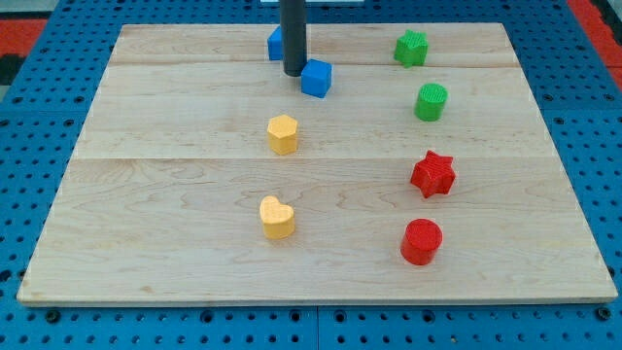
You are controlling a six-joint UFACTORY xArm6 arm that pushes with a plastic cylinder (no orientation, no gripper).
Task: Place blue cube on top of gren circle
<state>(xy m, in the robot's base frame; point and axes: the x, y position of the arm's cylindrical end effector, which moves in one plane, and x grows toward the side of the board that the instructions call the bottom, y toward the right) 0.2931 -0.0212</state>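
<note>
**Blue cube beside the rod, upper middle of the board**

Blue cube [316,78] sits in the upper middle of the frame on the wooden board [175,194]. My tip [293,73] stands just to its left, touching or nearly touching its side; which of the two I cannot tell. The rod is bare and holds nothing. Partly hidden behind the rod, toward the frame's top, is a second blue block [275,44] whose shape I cannot make out.

The green cylinder [431,101] stands well apart to the cube's right, with a green star [411,48] above it near the upper right. Below the cube lies a yellow hexagon [283,134], and lower still a yellow heart [277,218]. At the lower right are a red star [432,174] and a red cylinder [422,241].
</note>
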